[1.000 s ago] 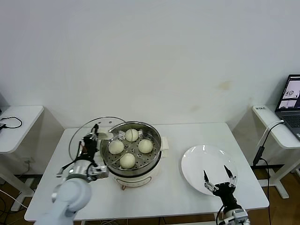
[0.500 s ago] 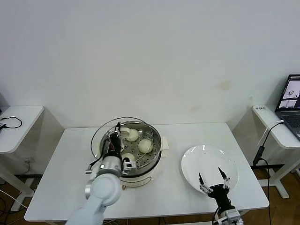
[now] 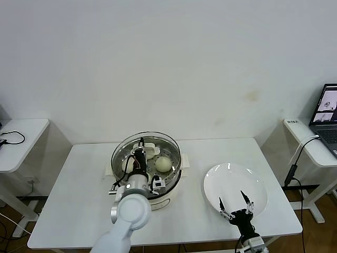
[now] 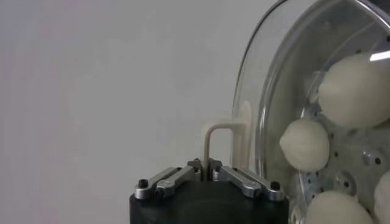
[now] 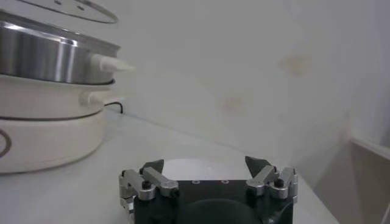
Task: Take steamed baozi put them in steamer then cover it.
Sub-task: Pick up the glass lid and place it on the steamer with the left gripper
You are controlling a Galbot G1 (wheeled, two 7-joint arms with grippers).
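Note:
The steamer (image 3: 167, 185) stands at the table's middle, a steel pot (image 5: 42, 58) on a cream base. Steamed baozi (image 3: 163, 164) lie on its perforated tray and show through the glass (image 4: 304, 144). The clear cover (image 3: 171, 146) hangs over the pot, a little above the rim (image 5: 67, 7). My left gripper (image 3: 140, 154) is shut on the cover's cream handle (image 4: 213, 137), above the pot's centre (image 4: 204, 165). My right gripper (image 3: 235, 208) stands open and empty near the table's front right (image 5: 207, 167).
A flat white plate (image 3: 234, 182) lies right of the steamer, under and behind the right gripper (image 5: 195, 165). Side desks stand at both ends; a laptop (image 3: 327, 113) is on the right one.
My left gripper has carried the cover to the right, from beside the steamer's left side to over the pot. The right gripper has drifted slightly left and toward the front edge.

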